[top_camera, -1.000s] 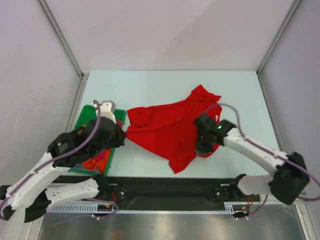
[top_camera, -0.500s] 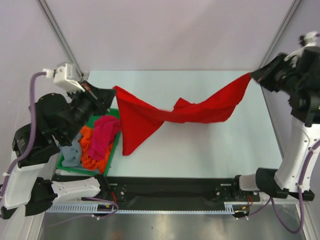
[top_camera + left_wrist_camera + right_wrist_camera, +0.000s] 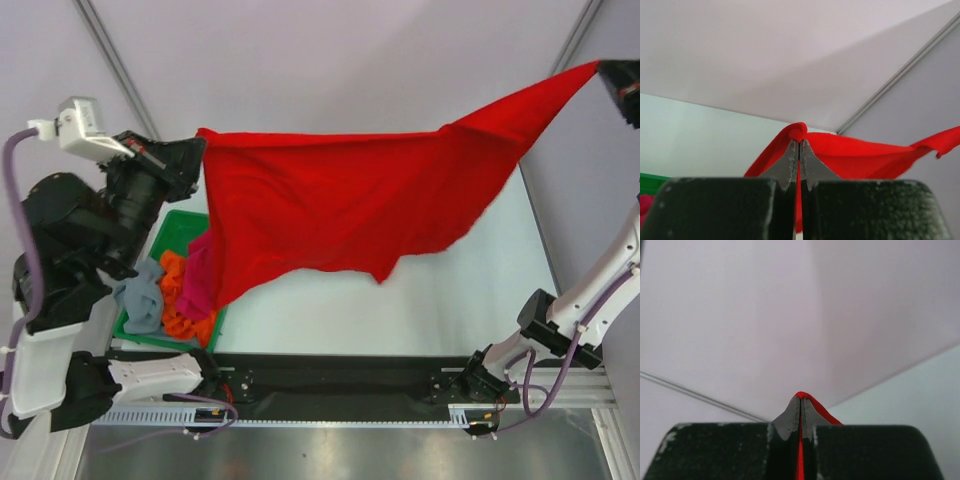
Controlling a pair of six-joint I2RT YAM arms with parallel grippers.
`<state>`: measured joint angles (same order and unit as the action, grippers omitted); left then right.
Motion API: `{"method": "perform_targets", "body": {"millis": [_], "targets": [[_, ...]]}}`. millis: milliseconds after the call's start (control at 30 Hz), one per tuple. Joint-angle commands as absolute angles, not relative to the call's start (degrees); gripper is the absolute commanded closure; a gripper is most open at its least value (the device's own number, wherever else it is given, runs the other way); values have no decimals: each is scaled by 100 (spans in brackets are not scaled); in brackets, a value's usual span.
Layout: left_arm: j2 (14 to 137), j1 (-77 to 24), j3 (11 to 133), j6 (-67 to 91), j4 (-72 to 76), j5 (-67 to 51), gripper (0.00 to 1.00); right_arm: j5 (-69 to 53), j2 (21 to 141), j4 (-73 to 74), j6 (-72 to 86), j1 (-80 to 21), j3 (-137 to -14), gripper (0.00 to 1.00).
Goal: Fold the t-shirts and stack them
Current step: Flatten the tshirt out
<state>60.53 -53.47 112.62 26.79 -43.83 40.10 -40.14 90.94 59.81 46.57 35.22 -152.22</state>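
Observation:
A bright red t-shirt (image 3: 350,210) hangs stretched high above the table between both arms. My left gripper (image 3: 200,140) is shut on its left corner; in the left wrist view red cloth (image 3: 840,155) bulges past the fingertips of that gripper (image 3: 799,142). My right gripper (image 3: 605,68) at the top right edge is shut on the other corner, with a thin red fold (image 3: 812,407) pinched in the right gripper (image 3: 800,399). Orange (image 3: 180,300), magenta-pink (image 3: 200,285) and grey-blue (image 3: 140,300) t-shirts lie bunched in the green tray (image 3: 170,232).
The green tray sits at the table's left edge, below my left arm. Pale table surface (image 3: 470,300) shows under the hanging shirt. Enclosure walls and metal frame posts (image 3: 110,60) stand close to both raised arms.
Both arms have lifted higher and drawn further apart with the red t-shirt. It went from lying on the table to hanging spread in the air.

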Motion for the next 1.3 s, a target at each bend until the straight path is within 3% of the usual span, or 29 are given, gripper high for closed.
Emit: {"method": "perform_targets", "body": {"millis": [0, 133, 367, 500, 833, 933, 1100, 1267], "targets": [[6486, -4914, 11233, 2539, -4559, 3667, 100, -4587, 9150, 3783, 5913, 3972, -15179, 100], [6995, -4054, 11354, 2934, -4912, 2220, 100, -4501, 8956, 1352, 7195, 4350, -14424, 100], [8059, -2955, 13313, 3585, -5695, 418, 99, -4552, 9097, -341, 8365, 4991, -14431, 100], [7928, -2856, 13290, 3972, -5319, -236, 100, -4807, 8895, -1193, 9165, 5738, -14457, 100], [7505, -2821, 12613, 3517, -4273, 150, 100, -4185, 8455, -1195, 8869, 5441, -13775, 100], [7734, -2804, 12533, 3271, -3684, 237, 100, -3640, 8534, -1118, 8284, 4941, -13640, 100], [8472, -2488, 13516, 3006, -3350, 159, 100, -3217, 9175, -555, 7358, 3650, -14359, 100], [9113, -1724, 13685, 3603, -2936, -509, 100, -3120, 9624, -290, 6698, 3182, -14186, 100]]}}
